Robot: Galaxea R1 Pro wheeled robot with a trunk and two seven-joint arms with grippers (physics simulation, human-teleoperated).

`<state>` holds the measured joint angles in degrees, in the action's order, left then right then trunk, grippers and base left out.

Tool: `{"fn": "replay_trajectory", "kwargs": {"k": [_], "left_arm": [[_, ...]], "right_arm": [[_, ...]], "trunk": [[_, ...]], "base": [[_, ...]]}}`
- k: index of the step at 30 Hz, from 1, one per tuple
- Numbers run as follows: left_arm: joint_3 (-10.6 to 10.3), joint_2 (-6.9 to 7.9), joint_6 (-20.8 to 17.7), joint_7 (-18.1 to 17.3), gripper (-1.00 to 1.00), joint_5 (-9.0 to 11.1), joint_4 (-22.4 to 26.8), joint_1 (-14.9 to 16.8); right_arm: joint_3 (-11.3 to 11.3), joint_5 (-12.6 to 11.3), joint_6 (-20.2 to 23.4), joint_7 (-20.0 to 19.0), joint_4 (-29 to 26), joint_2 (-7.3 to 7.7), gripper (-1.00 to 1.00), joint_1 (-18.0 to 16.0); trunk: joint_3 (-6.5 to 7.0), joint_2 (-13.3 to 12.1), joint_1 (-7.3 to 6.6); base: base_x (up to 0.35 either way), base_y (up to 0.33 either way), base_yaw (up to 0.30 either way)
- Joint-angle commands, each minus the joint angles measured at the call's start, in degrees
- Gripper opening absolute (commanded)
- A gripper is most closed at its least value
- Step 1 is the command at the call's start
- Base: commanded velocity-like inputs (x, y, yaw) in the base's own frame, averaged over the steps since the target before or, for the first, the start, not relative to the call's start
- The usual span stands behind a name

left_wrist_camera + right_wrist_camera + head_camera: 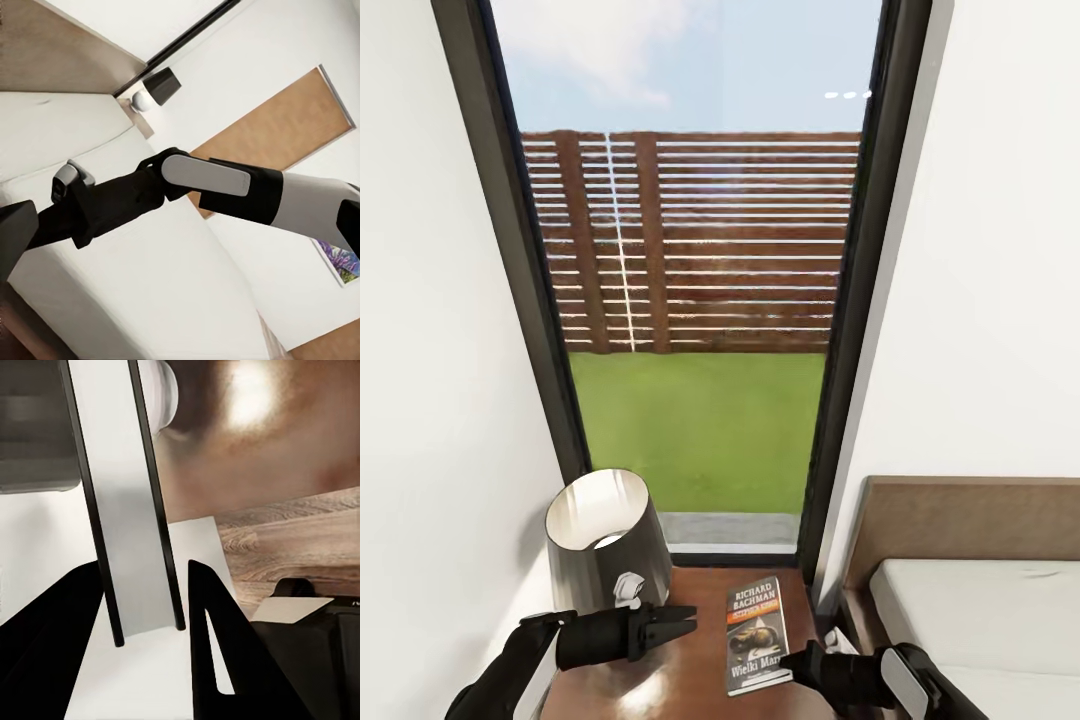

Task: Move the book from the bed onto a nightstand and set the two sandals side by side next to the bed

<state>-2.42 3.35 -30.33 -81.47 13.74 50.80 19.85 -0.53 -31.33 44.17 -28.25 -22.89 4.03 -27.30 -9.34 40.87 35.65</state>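
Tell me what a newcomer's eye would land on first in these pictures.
First, the tall dark-framed window in the middle of the head view, with green lawn and a slatted wooden fence outside. Below it, the book is held above the glossy brown nightstand, beside a grey lamp at the left. The right gripper holds the book's near edge, and the bed stands at the right.

The bed [970, 600] runs off the head view's right and bottom edges. The right gripper [792, 662] covers the book [756, 632]'s near corner, its jaws parted around the book. Both forearms are cropped below.
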Motion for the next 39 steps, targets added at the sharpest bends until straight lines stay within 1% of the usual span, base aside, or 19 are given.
{"fn": "replay_trajectory", "kwargs": {"k": [1, 3, 4, 6, 9, 24, 30, 39], "left_arm": [[-0.2, 0.07, -0.6, 0.0, 1.00, 0.4, 0.0, 0.0], [-0.2, 0.07, -0.6, 0.0, 1.00, 0.4, 0.0, 0.1], [-0.2, 0.07, -0.6, 0.0, 1.00, 0.4, 0.0, 0.0], [-0.2, 0.07, -0.6, 0.0, 1.00, 0.4, 0.0, 0.0], [-0.2, 0.07, -0.6, 0.0, 1.00, 0.4, 0.0, 0.0], [-0.3, 0.07, -0.6, 0.1, 1.00, 0.4, -0.1, 0.1], [-0.3, 0.07, -0.6, 1.8, 1.00, 0.4, -0.2, 0.1], [-0.3, 0.07, -0.6, 2.2, 1.00, 0.5, -0.2, 0.0]], "right_arm": [[-0.1, 0.0, 0.4, -0.2, -0.3, 0.02, -1.00, 0.0], [-0.1, 0.0, 0.4, -1.3, -0.6, 0.02, -1.00, 0.0], [-0.1, 0.0, 0.5, -5.3, -0.8, 0.03, -1.00, 0.0], [-0.1, 0.0, 0.5, -8.6, -0.8, 0.04, -1.00, 0.0], [-0.1, 0.0, 0.4, -10.3, -0.8, 0.04, -1.00, 0.0], [0.0, 0.0, 0.4, -10.6, -0.8, -0.07, -1.00, 0.0], [0.0, 0.1, 0.4, -10.5, -0.7, -0.15, -1.00, 0.0], [0.1, 0.1, 0.0, -10.5, -0.7, -0.16, -1.00, 0.0]], "trunk": [[-0.28, 0.5, 0.24], [-0.64, 1.3, 0.68], [-0.82, 1.7, 0.90], [-1.18, 2.5, 1.34], [-1.71, 3.7, 2.00], [-4.41, 9.7, 5.29], [-5.48, 12.1, 6.61], [-7.10, 15.7, 8.59]], "base": [[0.000, 0.000, 0.000], [0.000, 0.000, 0.000], [0.000, 0.000, 0.000], [0.000, 0.000, 0.000], [0.000, 0.000, 0.000], [0.000, 0.000, 0.000], [0.000, 0.000, 0.000], [0.000, 0.000, 0.000]]}}
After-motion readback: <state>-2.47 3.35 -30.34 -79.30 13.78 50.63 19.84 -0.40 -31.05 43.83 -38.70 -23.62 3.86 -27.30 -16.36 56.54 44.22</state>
